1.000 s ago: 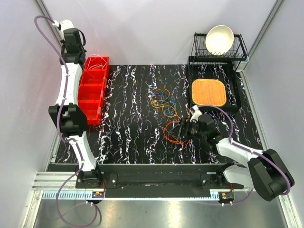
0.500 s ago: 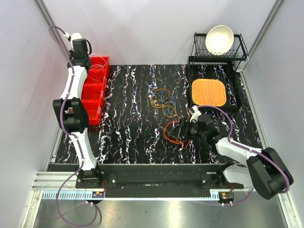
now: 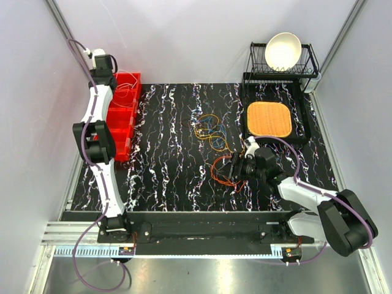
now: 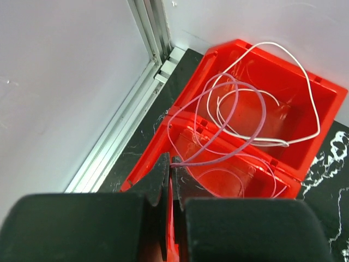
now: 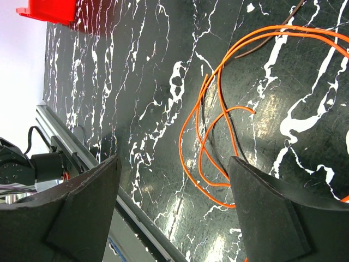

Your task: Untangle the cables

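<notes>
Nearest the arm bases, the right pincer [image 3: 234, 168] sits low over the black marbled surface [image 3: 165, 153], just nearer than the woven orange mat [image 3: 267, 118] and a little to its left. Its fingers are spread wide and hold nothing. In the right wrist view, the orange cables [image 5: 218, 136] lie flat on the surface between those fingers as a few loose overlapping loops, with a thin dark strand running through them. Farther back, just left of the mat and just beyond the pincer, lies a second tangle [image 3: 210, 130] of yellow, orange and blue wires, also flat on the surface. The mat itself lies on a dark tray. Directly behind it a black wire dish rack [image 3: 309, 61] holds a white bowl [image 3: 283, 50] tilted on its edge. Far to the left of the mat, across the whole surface, a row of red bins [image 3: 119, 131] runs along the left edge. The left pincer [image 4: 170, 180] hangs over the far end of that row with its fingers pressed together. A thin purple cable [image 4: 240, 143] runs from the closed tips and curls in loops over the bins. A white cable [image 4: 294, 71] is looped in the farthest compartment, overlapping the purple loops.
</notes>
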Tool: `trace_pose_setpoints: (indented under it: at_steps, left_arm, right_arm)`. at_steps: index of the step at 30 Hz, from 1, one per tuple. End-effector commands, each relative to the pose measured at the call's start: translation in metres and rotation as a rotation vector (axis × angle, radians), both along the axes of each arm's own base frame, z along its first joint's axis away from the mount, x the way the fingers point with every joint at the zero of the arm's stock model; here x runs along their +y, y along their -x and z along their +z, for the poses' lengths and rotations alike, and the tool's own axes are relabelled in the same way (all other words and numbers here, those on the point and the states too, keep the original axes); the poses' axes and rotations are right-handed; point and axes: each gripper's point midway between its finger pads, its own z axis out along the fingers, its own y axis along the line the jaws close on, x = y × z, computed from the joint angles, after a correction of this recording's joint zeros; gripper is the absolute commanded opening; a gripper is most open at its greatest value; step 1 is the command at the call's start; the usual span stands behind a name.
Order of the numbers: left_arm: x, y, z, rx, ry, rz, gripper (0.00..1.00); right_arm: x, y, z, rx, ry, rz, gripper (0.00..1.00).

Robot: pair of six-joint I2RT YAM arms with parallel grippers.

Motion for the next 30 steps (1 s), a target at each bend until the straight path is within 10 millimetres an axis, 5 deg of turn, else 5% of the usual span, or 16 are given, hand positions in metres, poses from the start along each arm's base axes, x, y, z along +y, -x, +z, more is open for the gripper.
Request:
trace_pose_setpoints:
  at_steps: [1,13,22,26,29,30]
  left_arm:
    - [0.007,-0.015,0.026,-0.09,-0.003,0.009,0.0]
    - [0.002,-0.008,-0.008,-0.045,0.04,-0.001,0.0]
    - [-0.002,-0.002,-0.062,0.049,0.067,-0.022,0.01]
    - [-0.006,-0.002,-0.064,0.048,0.08,-0.034,0.02]
    - [-0.006,0.0,-0.058,0.041,0.081,-0.035,0.08]
    - [-0.006,0.0,-0.055,0.036,0.08,-0.035,0.21]
  right_arm:
    - [0.009,-0.015,0.021,-0.074,-0.028,0.01,0.85]
    - [0.009,-0.016,0.019,-0.068,-0.023,0.007,0.85]
    - [0.008,-0.016,0.019,-0.069,-0.023,0.006,0.85]
    - [0.009,-0.016,0.019,-0.068,-0.023,0.007,0.85]
    - [0.008,-0.016,0.02,-0.07,-0.024,0.007,0.85]
    - [0.009,-0.016,0.02,-0.07,-0.023,0.008,0.85]
